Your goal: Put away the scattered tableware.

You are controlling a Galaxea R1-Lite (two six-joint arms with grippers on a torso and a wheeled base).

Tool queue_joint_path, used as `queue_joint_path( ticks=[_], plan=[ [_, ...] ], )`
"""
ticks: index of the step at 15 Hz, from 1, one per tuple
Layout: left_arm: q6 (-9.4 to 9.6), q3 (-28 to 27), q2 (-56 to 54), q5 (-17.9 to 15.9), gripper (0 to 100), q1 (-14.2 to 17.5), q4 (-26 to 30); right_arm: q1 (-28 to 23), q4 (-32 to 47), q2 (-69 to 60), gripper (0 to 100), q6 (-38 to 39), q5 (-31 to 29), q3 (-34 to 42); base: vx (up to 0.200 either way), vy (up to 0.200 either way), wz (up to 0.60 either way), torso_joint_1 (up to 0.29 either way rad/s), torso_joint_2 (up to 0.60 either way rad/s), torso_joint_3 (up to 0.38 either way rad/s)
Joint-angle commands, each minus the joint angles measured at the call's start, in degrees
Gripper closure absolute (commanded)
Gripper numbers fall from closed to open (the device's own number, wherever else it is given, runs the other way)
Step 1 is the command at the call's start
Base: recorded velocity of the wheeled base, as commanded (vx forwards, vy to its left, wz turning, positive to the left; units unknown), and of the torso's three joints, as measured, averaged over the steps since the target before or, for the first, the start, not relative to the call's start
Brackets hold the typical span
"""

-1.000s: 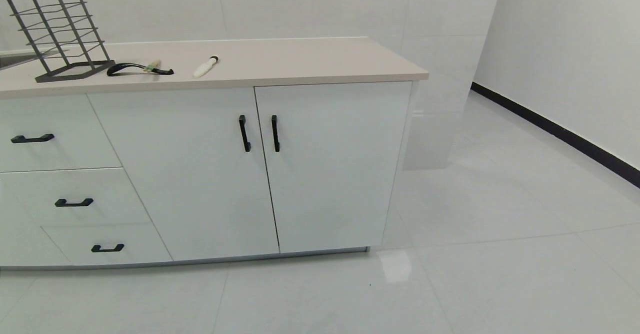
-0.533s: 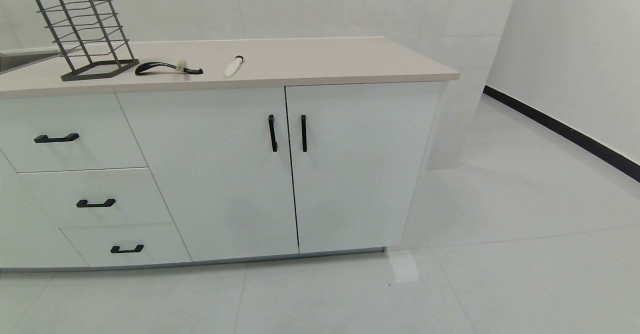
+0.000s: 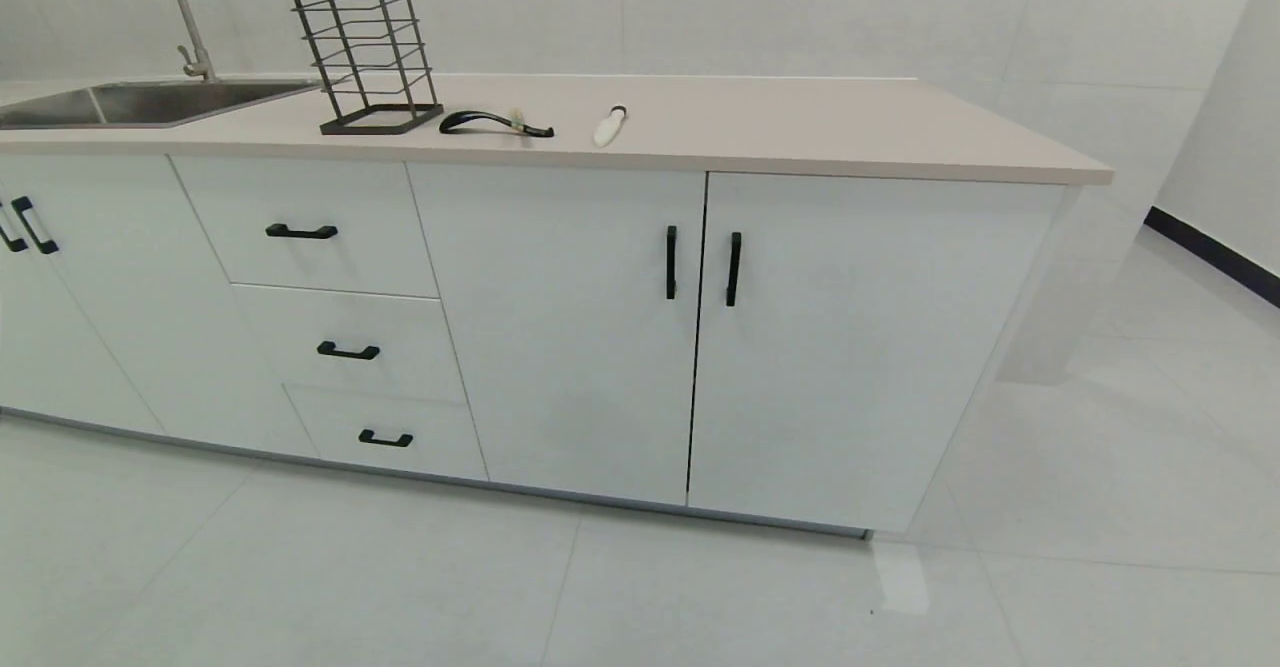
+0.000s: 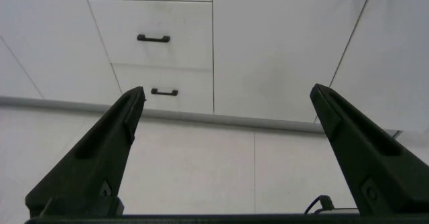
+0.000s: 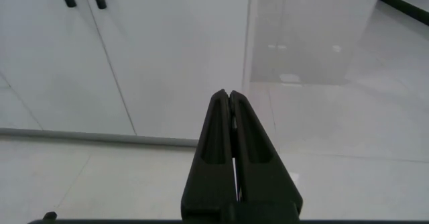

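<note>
The task is at its approach stage: nothing is picked up yet, and both arms hang low in front of the cupboards, well below the counter (image 3: 800, 132). The left gripper (image 4: 228, 91) has its jaws spread wide with nothing between them. The right gripper (image 5: 229, 95) has its jaws pressed together, and they are empty too.

The tableware lies on the counter beside the wire rack (image 3: 365, 42). A black utensil (image 3: 490, 124) lies just to the right of the rack's base. A white utensil (image 3: 610, 127) lies farther right of the rack, apart from the black one.

The black utensil is curved, and its long axis runs roughly along the counter's front edge. Its broader end points toward the rack and its thin handle away from it; a small pale piece sits near the handle, too small to identify. The white utensil lies the other way, front to back. Its small black tip points toward the wall behind the rack and its white end toward the counter's front edge.

The next move seems to call for closing in on the counter near the rack. An arm then has to rise to counter height, with open jaws set across a utensil's long axis. The left gripper looks readier for that.
</note>
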Motion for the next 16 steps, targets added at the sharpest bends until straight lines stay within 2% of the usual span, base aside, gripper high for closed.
queue_joint_path(
  ticks=[1, 8, 14, 16],
  plan=[
    [0.02, 0.0, 0.1, 0.0, 0, 0.0, 0.0, 0.0, 0.0, 0.1, 100, 0.1, 0.0, 0.0, 0.000, 0.200, 0.00, -0.002, 0.00, 0.007],
    [0.02, 0.0, 0.1, 0.0, 0, 0.0, 0.0, 0.0, 0.0, 0.1, 100, 0.1, 0.0, 0.0, 0.000, 0.200, 0.00, 0.004, 0.00, 0.002],
    [0.02, 0.0, 0.1, 0.0, 0, 0.0, 0.0, 0.0, 0.0, 0.1, 100, 0.1, 0.0, 0.0, 0.200, 0.200, 0.00, 0.000, 0.00, 0.001],
    [0.02, 0.0, 0.1, 0.0, 0, 0.0, 0.0, 0.0, 0.0, 0.1, 100, 0.1, -0.1, 0.0, 0.000, 0.200, 0.00, 0.005, 0.00, 0.005]
  ],
)
